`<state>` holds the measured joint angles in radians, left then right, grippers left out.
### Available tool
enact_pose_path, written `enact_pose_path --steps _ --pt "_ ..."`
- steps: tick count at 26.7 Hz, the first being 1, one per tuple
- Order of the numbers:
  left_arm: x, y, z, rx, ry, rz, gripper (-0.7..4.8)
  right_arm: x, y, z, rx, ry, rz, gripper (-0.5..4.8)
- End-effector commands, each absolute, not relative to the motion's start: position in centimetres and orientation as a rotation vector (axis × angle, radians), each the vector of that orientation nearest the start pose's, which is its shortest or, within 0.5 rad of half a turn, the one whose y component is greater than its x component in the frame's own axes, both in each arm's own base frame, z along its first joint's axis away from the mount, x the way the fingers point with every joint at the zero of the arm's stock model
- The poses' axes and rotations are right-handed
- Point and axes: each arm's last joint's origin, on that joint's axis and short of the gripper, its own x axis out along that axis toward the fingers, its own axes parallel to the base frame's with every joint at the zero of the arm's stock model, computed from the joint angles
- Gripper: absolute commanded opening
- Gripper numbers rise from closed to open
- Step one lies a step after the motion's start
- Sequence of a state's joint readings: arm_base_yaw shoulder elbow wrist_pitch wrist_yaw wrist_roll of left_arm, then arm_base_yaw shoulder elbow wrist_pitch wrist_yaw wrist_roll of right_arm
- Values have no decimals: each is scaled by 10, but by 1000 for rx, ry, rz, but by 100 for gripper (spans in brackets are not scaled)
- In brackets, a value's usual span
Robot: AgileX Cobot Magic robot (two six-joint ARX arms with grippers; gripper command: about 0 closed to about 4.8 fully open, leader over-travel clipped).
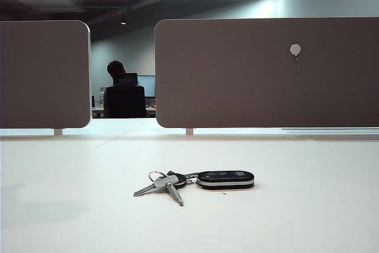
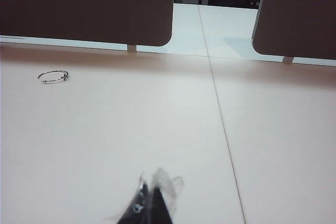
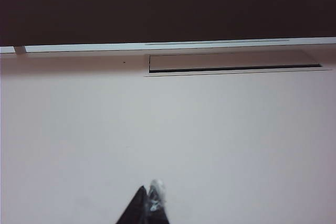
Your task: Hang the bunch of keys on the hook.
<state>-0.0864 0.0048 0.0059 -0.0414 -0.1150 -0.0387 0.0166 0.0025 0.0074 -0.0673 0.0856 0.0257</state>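
Note:
The bunch of keys (image 1: 195,181) lies flat on the white table, two silver keys on a ring at the left and the black silver-banded fob (image 1: 225,179) at the right. The hook (image 1: 295,50), a small pale hexagonal plate with a thin prong below, sits high on the right brown panel (image 1: 237,81). Neither arm shows in the exterior view. My left gripper (image 2: 151,187) is shut and empty, low over bare table. Likewise shut and empty, my right gripper (image 3: 149,188) points toward the panel. Neither wrist view shows the keys or the hook.
A second brown panel (image 1: 44,75) stands at the back left, with a gap between the two panels. A thin metal ring (image 2: 53,76) lies alone on the table. A long flat cover slot (image 3: 233,62) is set in the table near the panel's foot.

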Motion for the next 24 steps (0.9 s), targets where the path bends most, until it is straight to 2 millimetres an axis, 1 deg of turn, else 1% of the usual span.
enact_pose_path --steps 1,4,9,10,11,12,13,14,15,16,17,19,21,24 --pt "97 -5 163 -31 27 25 -5 97 -1 160 24 56 -68 -1" --pt "97 -5 161 -30 40 24 -5 97 -1 158 22 77 -73 -1" --pt "97 -5 159 -29 62 25 -5 97 -1 161 24 46 -70 -1" --pt "97 -5 160 -36 59 25 3 97 0 164 26 20 -49 0" --pt "97 -5 161 -59 54 23 47 97 0 169 34 -7 -22 3" --pt "97 -5 164 -100 44 19 181 96 2 176 76 -48 17 42" --pt "96 -6 166 -130 37 2 335 95 2 182 138 -81 52 112" --pt "96 -7 170 -162 26 -30 479 93 3 188 201 -108 86 217" --pt "95 -8 173 -189 15 -59 479 92 4 195 258 -118 132 367" --pt "94 -9 176 -223 5 -102 479 91 5 199 276 -109 169 459" --pt "93 -10 182 -270 -10 -162 479 89 7 204 275 -96 210 479" --pt "92 -13 192 -318 -39 -259 479 87 9 215 269 -67 294 479" --pt "91 -16 200 -313 -40 -328 479 88 11 224 259 -51 339 479" --pt "94 -19 213 -305 -29 -391 479 94 15 235 214 -10 403 479"
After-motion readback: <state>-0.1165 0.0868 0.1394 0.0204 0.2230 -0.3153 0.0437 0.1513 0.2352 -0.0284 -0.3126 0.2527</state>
